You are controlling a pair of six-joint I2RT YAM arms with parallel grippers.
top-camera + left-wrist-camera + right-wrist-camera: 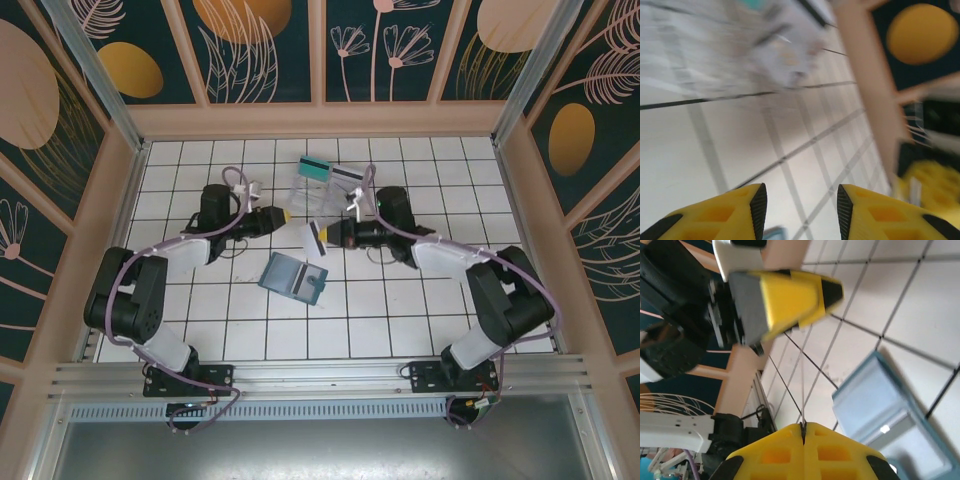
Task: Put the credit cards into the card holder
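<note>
The right tool [327,236] is pinched shut on a whitish card [316,238] with a dark stripe, held on edge above the counter [400,320]. The left tool [800,205], just beside it, has its jaws parted and empty. The best move now is to lower the card over the open card holder [293,277] — blue-grey pockets up, nearer the bases — and square its edge to a slot. A teal card [315,168] lies farther back.

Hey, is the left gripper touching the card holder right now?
Apart. The top view shows it: the left gripper ends short of the open card holder, with a strip of white tile between them. The right wrist view agrees.
</note>
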